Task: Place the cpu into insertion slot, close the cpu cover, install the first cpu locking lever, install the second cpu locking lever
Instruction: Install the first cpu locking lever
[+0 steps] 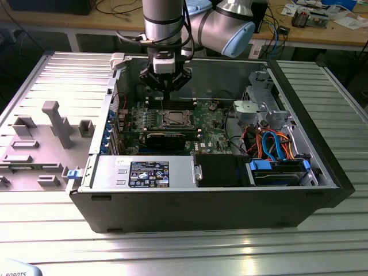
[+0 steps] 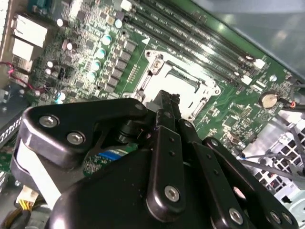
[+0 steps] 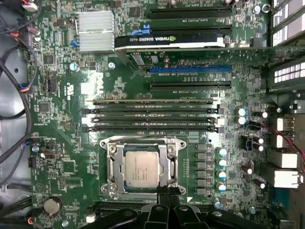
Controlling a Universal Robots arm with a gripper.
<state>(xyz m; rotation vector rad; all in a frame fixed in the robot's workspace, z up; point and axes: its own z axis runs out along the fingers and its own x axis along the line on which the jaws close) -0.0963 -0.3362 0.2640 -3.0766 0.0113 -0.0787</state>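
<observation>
The cpu [image 3: 140, 167], a pale silver square, lies flat in the insertion slot [image 3: 110, 188] on the green board. The cpu cover [image 3: 113, 164], a silvery frame, lies down around the chip, which shows through its cut-out. In the exterior view the slot [image 1: 174, 119] sits mid-board, and my gripper [image 1: 163, 99] hangs just above its far edge. In both wrist views the black fingers [image 3: 167, 193] are pressed together with nothing between them, tips at the slot's rim [image 2: 183, 81]. My gripper [image 2: 165, 101] hides part of the cover there. I cannot make out the locking levers' position.
Four long memory slots [image 3: 152, 114] run beside the socket, and a graphics card [image 3: 169, 42] stands further off. Capacitors [image 3: 222, 164] line one side. The case walls [image 1: 190, 198], drive cage [image 1: 261, 106] and orange and blue cables [image 1: 273, 144] ring the board.
</observation>
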